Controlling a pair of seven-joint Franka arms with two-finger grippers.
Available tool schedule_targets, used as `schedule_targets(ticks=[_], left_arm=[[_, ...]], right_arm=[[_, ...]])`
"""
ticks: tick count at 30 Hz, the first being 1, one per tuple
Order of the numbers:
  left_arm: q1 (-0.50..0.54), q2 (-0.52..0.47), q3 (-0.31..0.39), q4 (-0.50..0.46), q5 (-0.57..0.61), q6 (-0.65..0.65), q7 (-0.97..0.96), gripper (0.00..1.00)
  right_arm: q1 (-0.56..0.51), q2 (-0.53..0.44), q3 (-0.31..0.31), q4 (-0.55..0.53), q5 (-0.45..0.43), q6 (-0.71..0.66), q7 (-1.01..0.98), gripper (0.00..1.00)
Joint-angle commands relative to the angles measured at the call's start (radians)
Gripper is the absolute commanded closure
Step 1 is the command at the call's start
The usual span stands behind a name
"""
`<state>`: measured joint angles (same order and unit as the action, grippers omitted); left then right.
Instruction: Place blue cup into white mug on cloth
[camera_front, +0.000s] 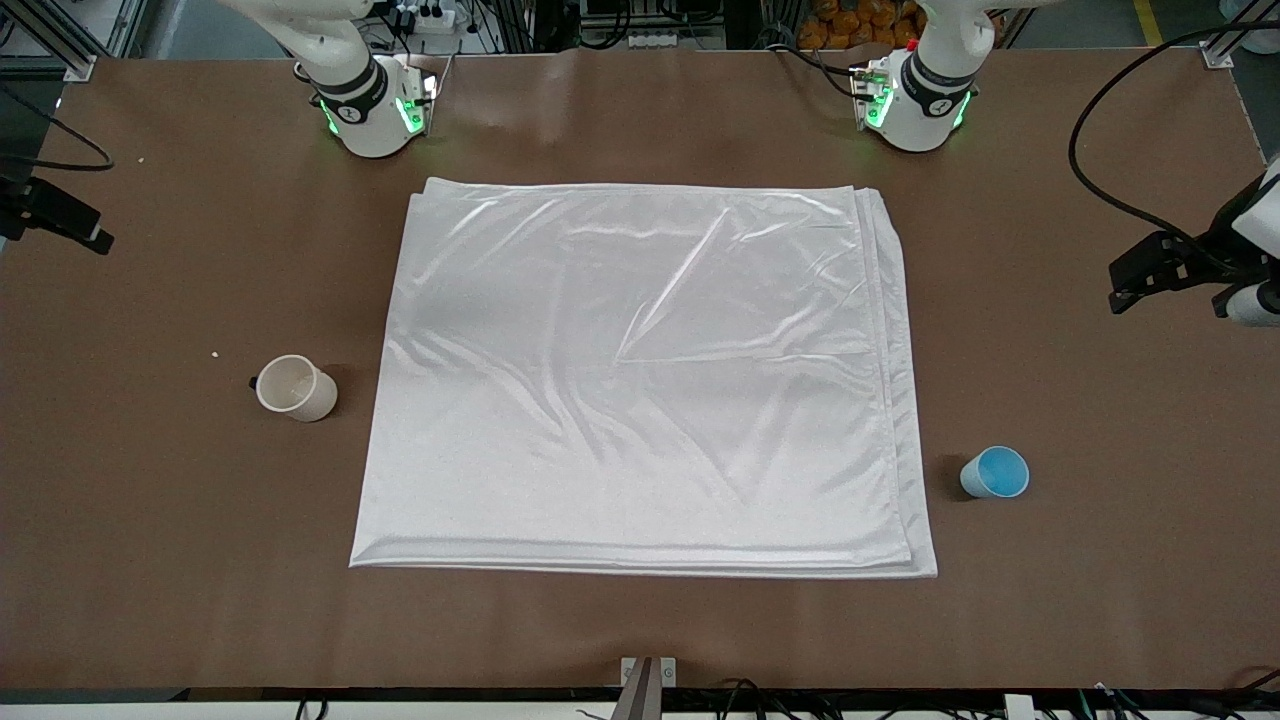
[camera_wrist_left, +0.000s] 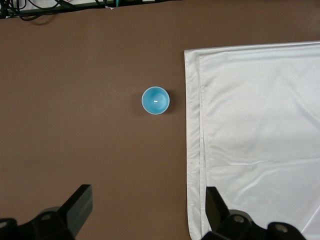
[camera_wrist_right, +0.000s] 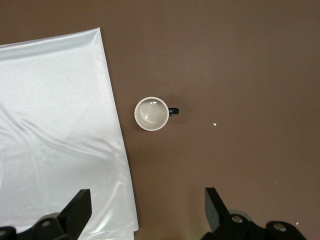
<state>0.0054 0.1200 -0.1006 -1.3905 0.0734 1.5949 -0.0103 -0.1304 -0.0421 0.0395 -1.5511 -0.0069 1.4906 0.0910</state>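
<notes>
The blue cup stands upright on the bare brown table beside the cloth, toward the left arm's end. The white mug stands upright on the table beside the cloth's edge, toward the right arm's end, with its black handle pointing away from the cloth. My left gripper is open and empty, high over the table, with the blue cup and the cloth's edge below it. My right gripper is open and empty, high over the white mug and the cloth's edge. Both grippers show in the front view.
My black grippers with cables stick in at both ends of the table. A small white crumb lies near the mug. The arm bases stand along the table's edge farthest from the front camera.
</notes>
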Motion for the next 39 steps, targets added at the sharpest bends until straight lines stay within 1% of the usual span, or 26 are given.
schedule_targets(ticks=[1, 12, 16, 21, 26, 31, 37, 39], left_arm=[[0.004, -0.01, -0.002, -0.002, -0.021, -0.013, 0.0, 0.0], [0.001, -0.008, -0.007, -0.005, -0.007, -0.012, -0.011, 0.0], [0.001, 0.0, -0.008, -0.01, -0.009, -0.012, -0.002, 0.0], [0.005, 0.006, -0.005, -0.021, -0.017, -0.013, 0.0, 0.0], [0.005, 0.007, -0.002, -0.035, -0.012, -0.012, -0.002, 0.0], [0.008, 0.026, -0.002, -0.028, -0.009, -0.013, 0.003, 0.0], [0.019, 0.041, -0.001, -0.028, -0.007, -0.012, 0.009, 0.0], [0.015, 0.061, -0.001, -0.021, -0.006, -0.012, 0.012, 0.0]], right_arm=[[0.002, 0.001, 0.002, -0.003, -0.008, 0.013, -0.008, 0.0], [0.011, 0.002, 0.002, -0.006, -0.01, 0.016, -0.013, 0.0], [0.009, 0.015, 0.002, -0.023, -0.01, 0.042, -0.095, 0.0], [0.008, 0.022, 0.002, -0.063, -0.01, 0.057, -0.125, 0.0], [0.006, 0.025, 0.0, -0.113, -0.01, 0.131, -0.229, 0.0], [-0.001, 0.025, -0.001, -0.156, -0.01, 0.169, -0.339, 0.0], [-0.012, 0.025, -0.003, -0.233, -0.012, 0.244, -0.477, 0.0], [-0.018, 0.025, -0.003, -0.256, -0.012, 0.255, -0.533, 0.0]])
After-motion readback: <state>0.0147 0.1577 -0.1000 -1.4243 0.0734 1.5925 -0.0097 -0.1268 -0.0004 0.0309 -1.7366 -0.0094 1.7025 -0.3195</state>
